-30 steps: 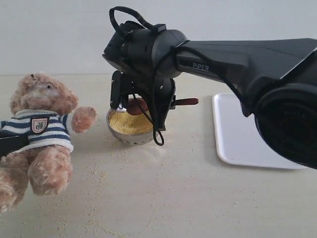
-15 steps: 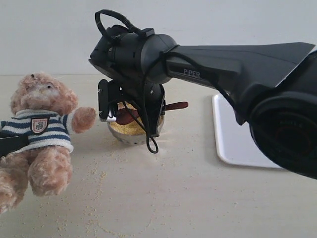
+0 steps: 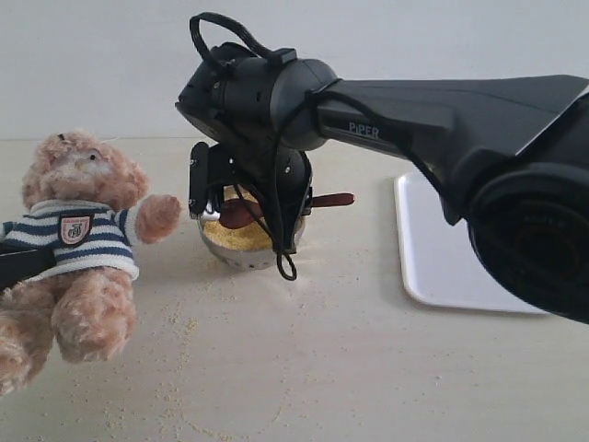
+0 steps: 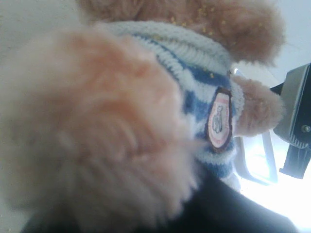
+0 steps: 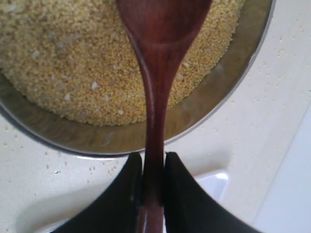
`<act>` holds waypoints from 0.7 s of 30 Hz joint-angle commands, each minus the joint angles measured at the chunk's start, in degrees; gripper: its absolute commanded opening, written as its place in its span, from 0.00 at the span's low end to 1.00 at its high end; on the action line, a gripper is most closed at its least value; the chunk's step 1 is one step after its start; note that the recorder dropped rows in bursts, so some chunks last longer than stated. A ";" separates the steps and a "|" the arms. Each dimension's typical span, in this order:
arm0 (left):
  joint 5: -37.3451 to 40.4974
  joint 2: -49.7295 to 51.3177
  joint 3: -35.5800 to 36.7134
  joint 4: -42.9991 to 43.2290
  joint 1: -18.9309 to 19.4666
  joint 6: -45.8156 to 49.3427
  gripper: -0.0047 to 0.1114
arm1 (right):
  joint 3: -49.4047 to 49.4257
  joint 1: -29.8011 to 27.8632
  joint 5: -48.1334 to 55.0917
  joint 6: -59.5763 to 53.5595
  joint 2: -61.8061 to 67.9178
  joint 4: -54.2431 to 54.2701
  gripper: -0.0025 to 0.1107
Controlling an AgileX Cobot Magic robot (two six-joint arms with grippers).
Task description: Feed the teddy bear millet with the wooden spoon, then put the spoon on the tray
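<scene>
The teddy bear (image 3: 78, 249) in its striped sweater leans at the left, and its fur and badge (image 4: 218, 119) fill the left wrist view. My left gripper (image 3: 17, 262) shows only as a dark finger pressed into the bear's side, shut on it. My right gripper (image 5: 153, 162) is shut on the slim handle of the wooden spoon (image 5: 155, 87). The spoon's oval bowl (image 3: 237, 214) hangs just over the millet (image 5: 73, 58) heaped in the metal bowl (image 3: 241, 256). The white tray (image 3: 451, 249) lies to the right and nothing shows on it.
Stray millet grains (image 3: 175, 331) are scattered over the beige table in front of the bear and the metal bowl. The right arm's thick black body (image 3: 442, 120) spans from the right edge to above the bowl. A pale wall stands behind.
The right arm has shifted left and dipped the spoon over the millet, then come back slightly right and up. The bear and the left gripper have not moved.
</scene>
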 commanded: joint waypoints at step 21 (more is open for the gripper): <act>1.40 -0.54 -0.17 -0.90 0.17 0.30 0.08 | -0.22 -0.66 0.27 -0.15 -1.51 -6.51 0.02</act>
